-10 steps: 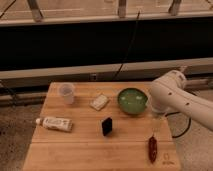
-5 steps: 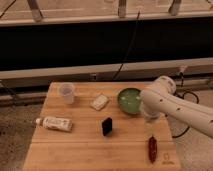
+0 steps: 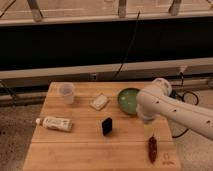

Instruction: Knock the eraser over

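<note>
We see the white arm (image 3: 175, 112) coming in from the right edge, where it is cut off. Its rounded end hangs over the right part of the table (image 3: 75, 152). The gripper (image 3: 148, 129) seems to be the pale piece that points down below this end, between the bowl (image 3: 127, 97) and the chilli (image 3: 152, 149). We cannot tell if it is apart or together, and we do not see it hold or touch anything.

The eraser (image 3: 107, 126) stands upright near the middle of the table, to the left of the gripper and apart from it. It is a small black block, matte and plain.

The table is of light wooden planks. The bowl is green and round, and the arm covers its right side. A clear cup (image 3: 66, 92) stands at the back left. A pale flat block (image 3: 99, 102) lies between the cup and the bowl. A white tube (image 3: 56, 123) lies on its side at the left (its print is too blurred to read). The chilli is dark red and long, near the front right corner.
</note>
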You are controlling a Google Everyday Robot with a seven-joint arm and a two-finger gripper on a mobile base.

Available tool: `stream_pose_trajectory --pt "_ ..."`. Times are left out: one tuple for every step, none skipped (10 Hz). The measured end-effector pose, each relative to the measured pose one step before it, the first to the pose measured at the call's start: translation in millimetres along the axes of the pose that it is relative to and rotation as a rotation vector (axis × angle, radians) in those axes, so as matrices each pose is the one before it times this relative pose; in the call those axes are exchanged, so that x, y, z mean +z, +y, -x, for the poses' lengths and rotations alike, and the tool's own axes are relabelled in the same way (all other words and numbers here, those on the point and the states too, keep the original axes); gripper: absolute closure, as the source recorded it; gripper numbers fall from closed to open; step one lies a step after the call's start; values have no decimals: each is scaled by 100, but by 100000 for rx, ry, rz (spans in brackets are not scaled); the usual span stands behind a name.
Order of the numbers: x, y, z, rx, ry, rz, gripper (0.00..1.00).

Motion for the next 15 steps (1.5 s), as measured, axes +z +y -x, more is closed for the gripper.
stream_pose_trajectory --pt "156 44 332 -762 -286 23 20" --pt "-9 -51 198 -432 -234 -125 20" --pt "81 101 137 -397 -202 100 21" --pt "49 14 294 -606 -304 -34 28" --pt "44 -12 287 -567 -341 13 38" --pt "74 60 116 -396 -95 80 47" --pt "21 4 133 -408 -188 -64 56" --pt "57 -10 127 -493 -162 -54 68" --pt "2 6 185 -246 -450 129 78" --pt "37 -28 210 -532 -392 166 87" --pt "160 25 462 -2222 -526 416 96" --pt "133 -39 527 -2325 -510 246 100" --pt "67 37 133 -597 -257 166 100" --pt "153 64 -1 -1023 -156 190 100" --pt "107 15 115 -1210 -162 341 100"
